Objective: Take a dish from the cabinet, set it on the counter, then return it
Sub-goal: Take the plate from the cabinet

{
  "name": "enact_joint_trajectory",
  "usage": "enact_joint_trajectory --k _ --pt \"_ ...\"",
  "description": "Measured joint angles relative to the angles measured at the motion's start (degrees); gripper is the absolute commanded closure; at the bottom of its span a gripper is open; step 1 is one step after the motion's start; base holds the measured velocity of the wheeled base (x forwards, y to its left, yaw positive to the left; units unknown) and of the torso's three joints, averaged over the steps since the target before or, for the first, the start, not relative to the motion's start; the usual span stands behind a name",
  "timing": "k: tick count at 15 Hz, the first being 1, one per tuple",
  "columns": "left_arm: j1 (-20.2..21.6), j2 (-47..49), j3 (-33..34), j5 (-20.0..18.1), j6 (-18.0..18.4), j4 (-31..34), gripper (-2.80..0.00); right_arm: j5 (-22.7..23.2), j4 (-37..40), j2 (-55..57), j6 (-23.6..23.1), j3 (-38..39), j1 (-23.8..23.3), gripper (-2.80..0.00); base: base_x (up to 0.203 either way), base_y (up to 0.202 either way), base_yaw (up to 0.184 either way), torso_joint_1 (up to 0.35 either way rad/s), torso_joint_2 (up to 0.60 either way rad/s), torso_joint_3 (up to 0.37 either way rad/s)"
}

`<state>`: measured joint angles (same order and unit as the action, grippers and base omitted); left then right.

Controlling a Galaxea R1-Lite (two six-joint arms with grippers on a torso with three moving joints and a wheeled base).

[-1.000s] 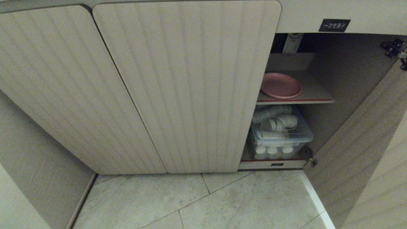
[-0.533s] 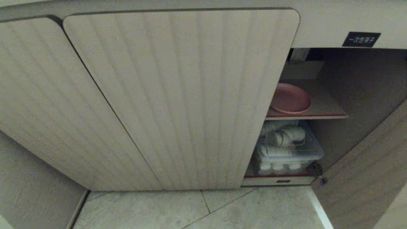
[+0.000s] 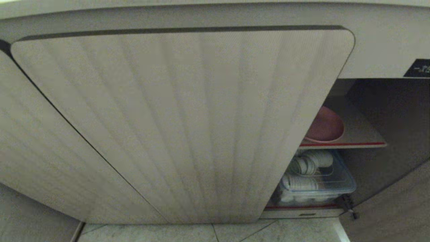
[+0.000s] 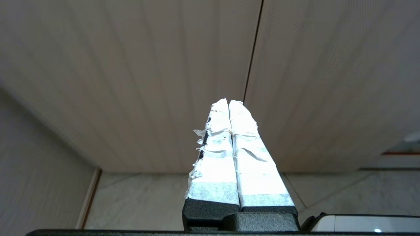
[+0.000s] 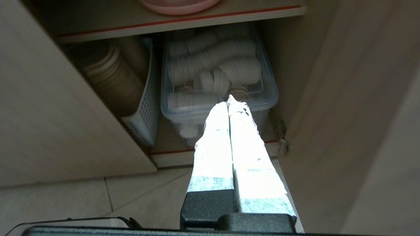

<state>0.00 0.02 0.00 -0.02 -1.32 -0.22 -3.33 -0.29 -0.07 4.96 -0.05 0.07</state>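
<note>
Nearest: left gripper (image 4: 228, 102), taped fingers pressed together, nothing held, parked in front of the closed fluted cabinet doors (image 4: 164, 82), pale floor tiles (image 4: 147, 200) below. Right gripper (image 5: 228, 100) also fully closed & empty, aimed at the open part of the cabinet (image 3: 181, 127), tips short of the clear plastic tub (image 5: 269, 95) on the bottom level. Tub holds stacked white cups; white slotted basket (image 5: 144, 108) w/ brownish stacked bowls sits just beside it. Open door (image 5: 344, 114) stands to the robot's right. Above the tub: red-edged shelf (image 3: 362, 139) w/ the pink plate (image 3: 327, 127) lying flat near its front edge, partly hidden behind the closed door in head view. Black label (image 3: 418, 69) on the cabinet front above the opening.
</note>
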Motion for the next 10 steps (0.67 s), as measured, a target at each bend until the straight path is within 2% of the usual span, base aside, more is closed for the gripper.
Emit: enact_joint_trajectory --k 10 --pt "0.0 0.0 0.0 0.02 0.0 0.06 0.0 0.05 -0.02 0.0 0.0 0.0 0.0 0.0 0.0 0.0 0.0 0.0 0.0 0.0"
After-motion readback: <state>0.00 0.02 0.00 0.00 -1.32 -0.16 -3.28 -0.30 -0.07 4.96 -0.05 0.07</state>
